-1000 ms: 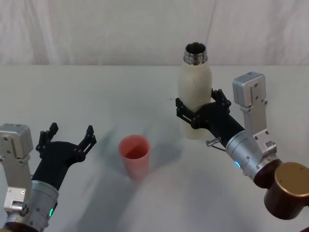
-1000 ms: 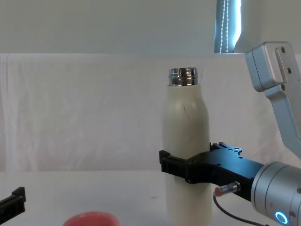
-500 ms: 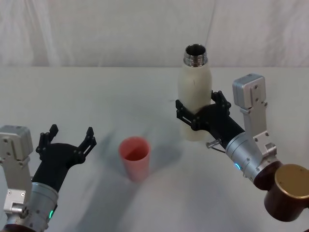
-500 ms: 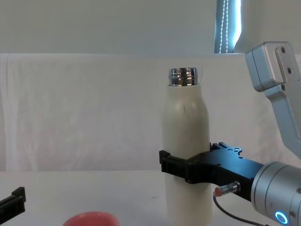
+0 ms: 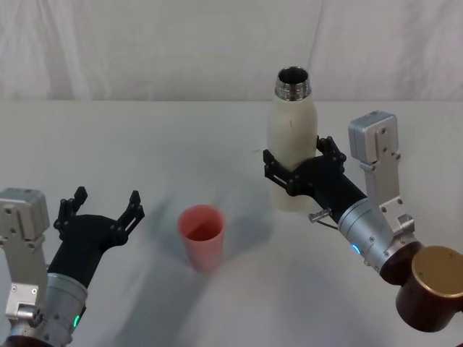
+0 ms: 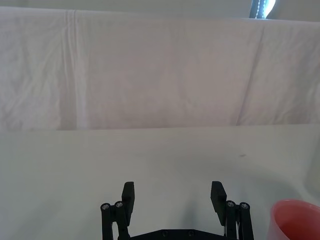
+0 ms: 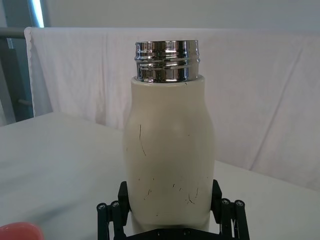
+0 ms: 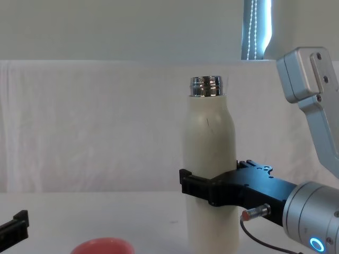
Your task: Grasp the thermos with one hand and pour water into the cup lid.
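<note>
The thermos (image 5: 291, 144) is a tall matte cream-white bottle with rounded shoulders, fine dark scratches on its side and a shiny chrome threaded neck, open at the top. It stands upright on the right half of the white table (image 5: 145, 144), which is smooth and bare, with a draped white curtain (image 5: 145, 43) behind it.

The right gripper (image 5: 293, 170) — black, with 2 linked fingers on a silver-grey cylindrical wrist — reaches in from the lower right, roughly level, and its fingers clasp the lower body of the thermos from both sides. In the chest view 1 finger (image 8: 196, 188) wraps across the bottle's front.

The cup lid (image 5: 202, 235) is a small round pinkish-red cup with a smooth rim, upright and mouth up, near the table's middle and to the left of the thermos.

The left gripper (image 5: 101, 210) hangs low at the left, angled forward, fingers spread wide and holding nothing, just beside the cup lid.
</note>
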